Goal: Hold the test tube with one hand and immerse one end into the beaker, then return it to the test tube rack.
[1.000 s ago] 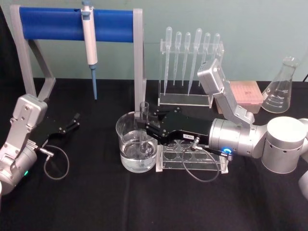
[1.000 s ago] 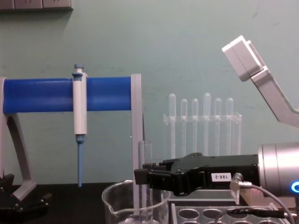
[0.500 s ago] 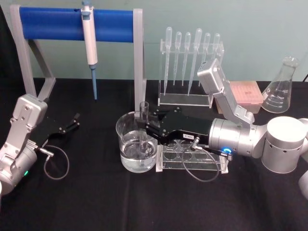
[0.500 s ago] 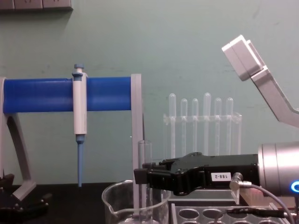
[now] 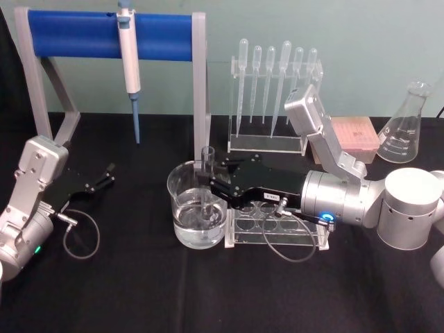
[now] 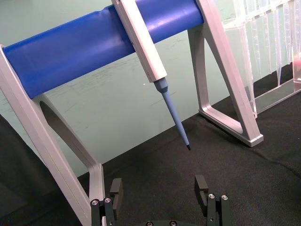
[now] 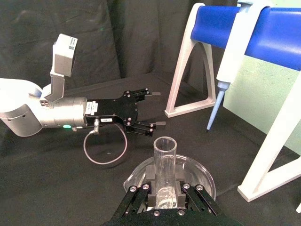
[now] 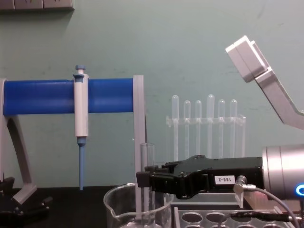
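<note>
Holding the test tube (image 5: 206,158) upright at mid-frame, right hand (image 5: 209,184) closed around it, lower end down in the water of the beaker (image 5: 179,202). Lift straight up clear of the rim before going right to the test tube rack (image 5: 305,236). Left hand (image 5: 107,175) parked at left, spread, empty.

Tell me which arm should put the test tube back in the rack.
Right. The right gripper is shut on the test tube, upright in the beaker, with the test tube rack just beside it. The left gripper sits open and empty, off to the left.
</note>
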